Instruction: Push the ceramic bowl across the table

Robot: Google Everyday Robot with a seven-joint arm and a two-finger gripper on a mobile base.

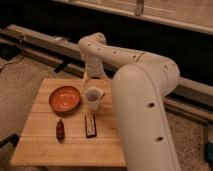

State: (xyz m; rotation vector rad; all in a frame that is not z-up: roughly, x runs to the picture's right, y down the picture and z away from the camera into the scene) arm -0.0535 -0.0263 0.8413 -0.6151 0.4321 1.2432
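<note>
The ceramic bowl [65,98] is round, shallow and orange-red. It sits on the left part of the far half of the table [45,145], a small square table with a light wooden plank top. My gripper [93,80] hangs down from the white arm [135,85] over the table's far edge. It is just behind the white cup [93,99] and to the right of the bowl, apart from it.
The white cup stands just right of the bowl. A small dark reddish object [60,130] and a dark snack bar [90,125] lie nearer the front. My arm covers the table's right side. A dark rail [45,42] runs behind the table.
</note>
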